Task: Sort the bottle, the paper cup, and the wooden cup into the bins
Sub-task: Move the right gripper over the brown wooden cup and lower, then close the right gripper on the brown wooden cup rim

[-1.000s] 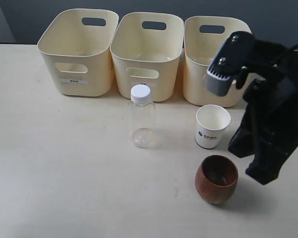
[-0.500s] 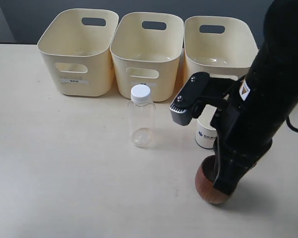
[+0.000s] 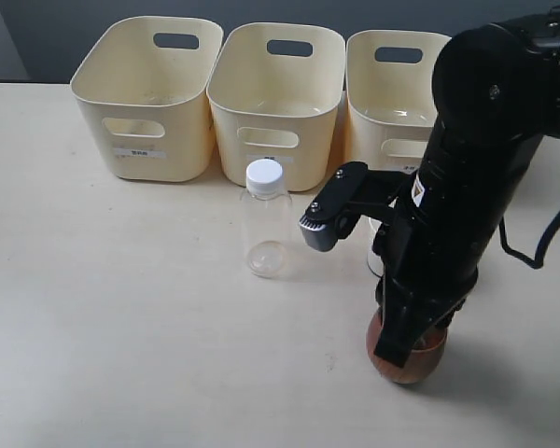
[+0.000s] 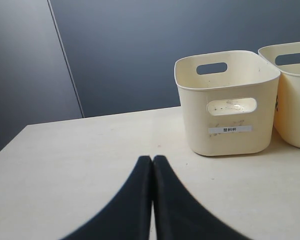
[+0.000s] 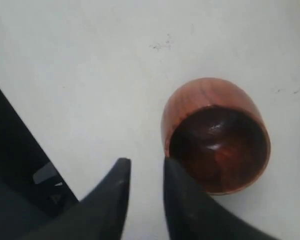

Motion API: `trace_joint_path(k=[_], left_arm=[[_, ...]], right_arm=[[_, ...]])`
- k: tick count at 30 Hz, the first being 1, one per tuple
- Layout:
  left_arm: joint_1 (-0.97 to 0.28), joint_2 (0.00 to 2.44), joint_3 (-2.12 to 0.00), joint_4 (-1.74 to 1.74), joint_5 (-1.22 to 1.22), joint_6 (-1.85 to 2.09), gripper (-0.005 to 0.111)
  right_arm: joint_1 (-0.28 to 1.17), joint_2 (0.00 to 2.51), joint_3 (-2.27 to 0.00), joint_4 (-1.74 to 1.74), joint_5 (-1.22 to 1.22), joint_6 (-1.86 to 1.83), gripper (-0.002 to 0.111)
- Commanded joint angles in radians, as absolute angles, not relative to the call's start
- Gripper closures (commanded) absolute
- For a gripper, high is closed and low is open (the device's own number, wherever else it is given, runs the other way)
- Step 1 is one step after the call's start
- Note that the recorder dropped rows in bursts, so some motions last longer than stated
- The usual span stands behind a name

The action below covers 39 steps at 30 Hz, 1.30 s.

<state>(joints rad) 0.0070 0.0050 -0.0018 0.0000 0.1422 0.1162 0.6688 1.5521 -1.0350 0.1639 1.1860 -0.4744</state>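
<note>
As the right gripper (image 5: 145, 162) hangs empty, fingers a little apart, the wooden cup (image 5: 215, 135) stands just beside one finger. Picking it up seems to be the step now. Next, I think, it must open wider over the rim.

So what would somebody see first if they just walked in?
The big black right arm bends low over the wooden cup at the near side of the table, and the right gripper has its jaws slightly apart beside the cup's rim. Behind, three cream bins stand in a row, with the clear bottle upright before the middle one.
</note>
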Motion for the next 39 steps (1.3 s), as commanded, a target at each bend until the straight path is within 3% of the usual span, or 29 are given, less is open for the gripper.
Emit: trace_joint_path(k=[1,2,3,8,39], left_arm=[[0.007,0.0,0.0,0.0,0.135,0.115,0.107],[0.007,0.0,0.0,0.0,0.135,0.115,0.107],[0.007,0.0,0.0,0.0,0.135,0.115,0.107],[0.007,0.0,0.0,0.0,0.135,0.115,0.107],[0.007,0.0,0.0,0.0,0.135,0.115,0.107]], right_arm=[[0.671,1.551,-1.032,0.14,1.165,-0.448,0.046],[0.671,1.551,-1.032,0.14,1.154,-0.427,0.037],[0.671,1.551,-1.032,0.14,1.151,-0.423,0.037],[0.671,1.551,-1.032,0.14,1.128,-0.423,0.049],[0.671,1.681,-1.032,0.131,1.04,-0.41,0.046]])
